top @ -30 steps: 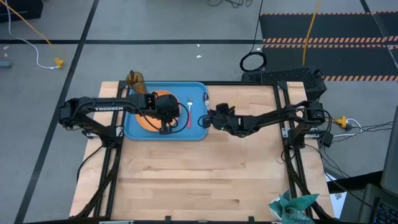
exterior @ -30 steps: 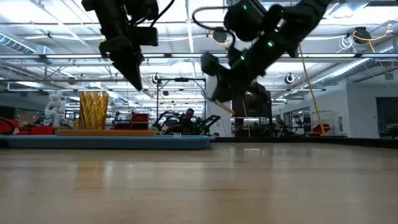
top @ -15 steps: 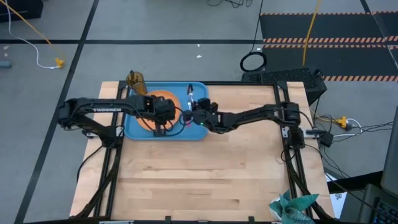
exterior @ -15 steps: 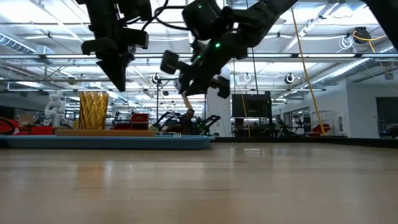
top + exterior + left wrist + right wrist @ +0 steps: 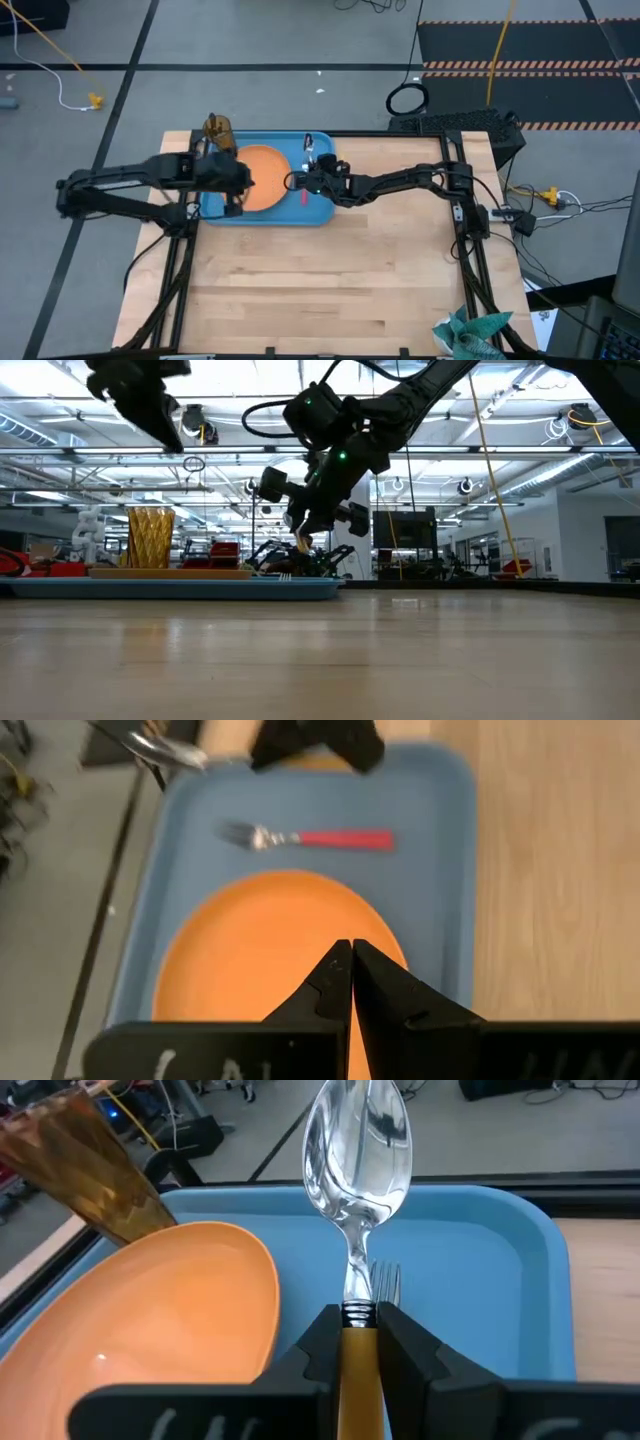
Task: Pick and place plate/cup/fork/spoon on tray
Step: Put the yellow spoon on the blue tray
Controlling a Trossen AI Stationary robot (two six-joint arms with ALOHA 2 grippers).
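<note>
The light-blue tray (image 5: 322, 212) lies at the table's far left. The orange plate (image 5: 264, 190) lies on it, and the red-handled fork (image 5: 310, 838) lies on the tray floor to the plate's right. The amber cup (image 5: 217, 128) stands at the tray's far left corner. My right gripper (image 5: 309, 175) is above the tray's right part, over the fork, shut on the spoon (image 5: 358, 1140). My left gripper (image 5: 350, 956) is shut and empty, high above the plate's left part; it also shows in the low view (image 5: 170, 440). My right gripper pinches the spoon's orange handle (image 5: 358, 1342) between its two fingers, right behind the metal neck. The spoon runs on forward along the fingers. It is lifted clear of the tray, its silver bowl (image 5: 308, 144) toward the table's far edge, above the fork's tines (image 5: 385, 1283).
Bare wood table (image 5: 330, 290) reaches from the tray to the near and right edges. A green cloth (image 5: 468, 335) lies at the near right corner. Black frame rails (image 5: 180, 270) run along both table sides.
My right gripper has carried the spoon toward the table's left, from beside the tray's right rim to above the fork. My left gripper has drawn back toward the table's left and risen, leaving the plate uncovered.
</note>
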